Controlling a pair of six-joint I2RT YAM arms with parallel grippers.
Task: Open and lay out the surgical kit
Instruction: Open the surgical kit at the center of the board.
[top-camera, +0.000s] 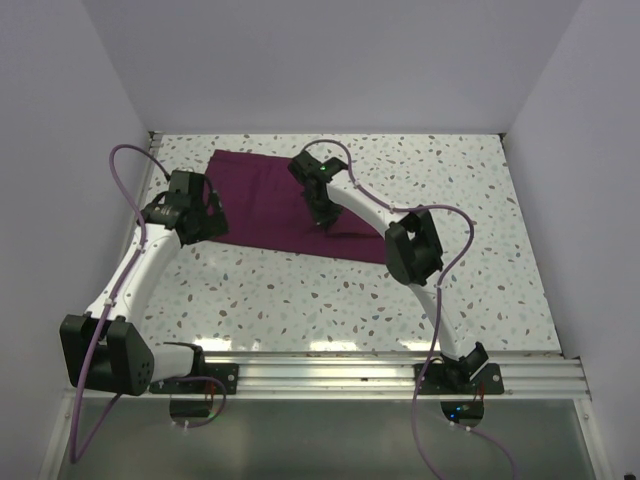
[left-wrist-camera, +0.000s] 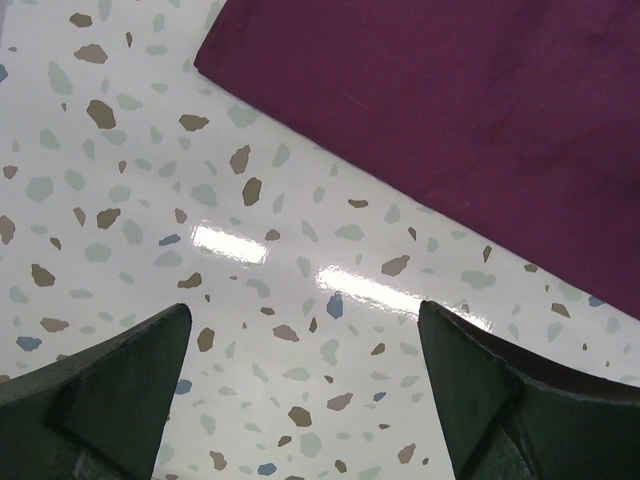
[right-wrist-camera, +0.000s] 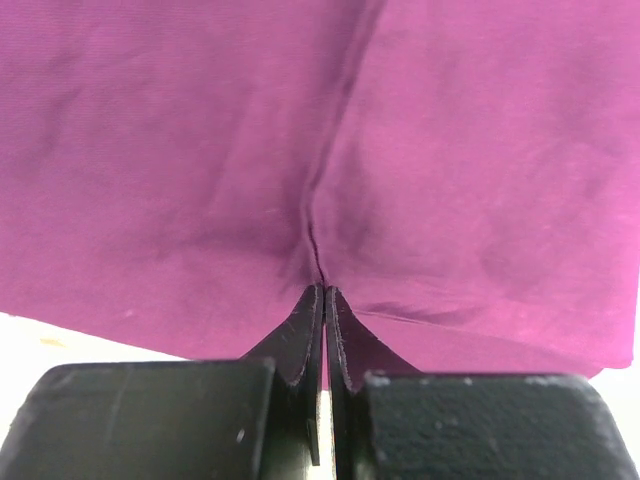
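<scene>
pinching the cloth wrap (top-camera: 262, 195) on the worktop (top-camera: 300, 300)

the dark magenta-purple cloth wrap lay flat on the speckled worktop, toward the far side and left of centre, a folded rectangle set slantwise with its left end farther away than its right. the right hand (right-wrist-camera: 323, 288) was closed tight, its two fingers pressed together on a small ridge of fabric close to the wrap's near edge. in the right wrist view a crease ran up from the fingertips across the cloth, and a strip of pale worktop showed below the hem. from above, that arm reached in from the right, its hand down on the wrap's right-hand part. the left hand (left-wrist-camera: 302, 307) was open, jaws spread wide and gripping nothing, over bare worktop just beside the wrap's near left corner. in its wrist view the corner and one long edge of the cloth crossed the upper right, apart from both fingers. whatever lay inside the wrap could not be seen
</scene>
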